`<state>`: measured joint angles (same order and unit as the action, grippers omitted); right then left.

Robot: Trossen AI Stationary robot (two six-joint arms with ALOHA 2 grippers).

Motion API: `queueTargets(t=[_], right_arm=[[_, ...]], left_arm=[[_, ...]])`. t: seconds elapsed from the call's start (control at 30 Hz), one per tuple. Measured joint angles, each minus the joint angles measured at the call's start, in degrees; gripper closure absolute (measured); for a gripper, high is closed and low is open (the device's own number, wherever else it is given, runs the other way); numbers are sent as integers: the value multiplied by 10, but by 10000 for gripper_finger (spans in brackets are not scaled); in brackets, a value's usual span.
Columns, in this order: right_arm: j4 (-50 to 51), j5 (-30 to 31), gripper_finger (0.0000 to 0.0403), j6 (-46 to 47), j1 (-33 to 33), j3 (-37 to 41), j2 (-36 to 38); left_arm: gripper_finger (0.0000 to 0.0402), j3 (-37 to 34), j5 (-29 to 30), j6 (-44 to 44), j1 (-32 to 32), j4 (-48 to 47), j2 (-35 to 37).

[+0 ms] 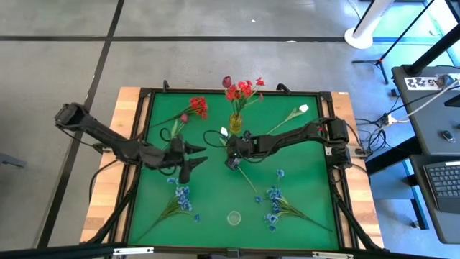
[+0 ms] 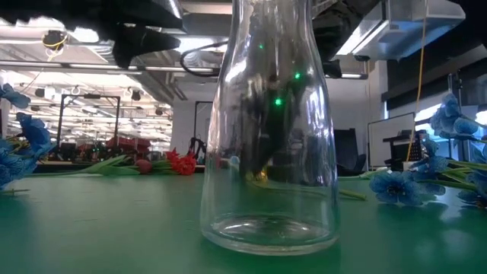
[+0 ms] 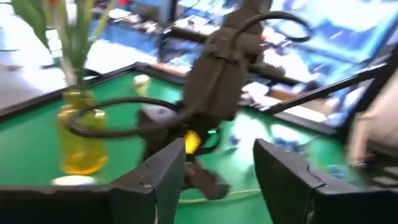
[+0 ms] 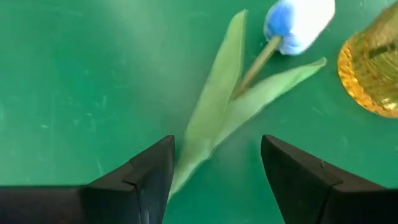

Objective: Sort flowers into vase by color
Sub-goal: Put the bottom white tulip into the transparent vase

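A white tulip (image 1: 224,132) lies flat on the green mat beside the yellow vase (image 1: 236,122), its stem running toward the near edge. My right gripper (image 1: 233,154) hovers open over it. In the right wrist view my right gripper (image 4: 217,163) has a finger on each side of the tulip's leaves (image 4: 217,106) without touching, and the bud (image 4: 298,22) lies ahead. The yellow vase holds red blooms (image 1: 243,89) and a maroon bud (image 1: 227,81). My left gripper (image 1: 195,155) is open just left of the right one, and my left gripper (image 3: 217,180) faces the right arm.
A clear glass vase (image 1: 233,218) (image 2: 270,129) stands near the table's near edge. Blue sprays lie at near left (image 1: 180,196) and near right (image 1: 274,205). Red flowers (image 1: 198,106) and a second white tulip (image 1: 303,109) lie toward the far edge. A raised black frame (image 1: 140,144) rims the mat.
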<state>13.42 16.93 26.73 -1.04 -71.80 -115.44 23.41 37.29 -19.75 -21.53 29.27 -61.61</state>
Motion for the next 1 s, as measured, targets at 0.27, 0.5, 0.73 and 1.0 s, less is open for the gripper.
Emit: queueTargets(t=[0.27,0.5,0.73,1.0], right_arm=[[-1,-13,166,1,0,1,-11],[19,-15,208,7,0,-1,-17],[44,-53,343,-1,0,-16,-12],[60,-81,374,-27,-5,-67,11]], left_arm=[[229,-59,-38,14,2,153,0],[230,-59,-38,20,9,154,0],[230,-59,-38,24,9,154,0],[230,-59,-38,28,9,151,0]])
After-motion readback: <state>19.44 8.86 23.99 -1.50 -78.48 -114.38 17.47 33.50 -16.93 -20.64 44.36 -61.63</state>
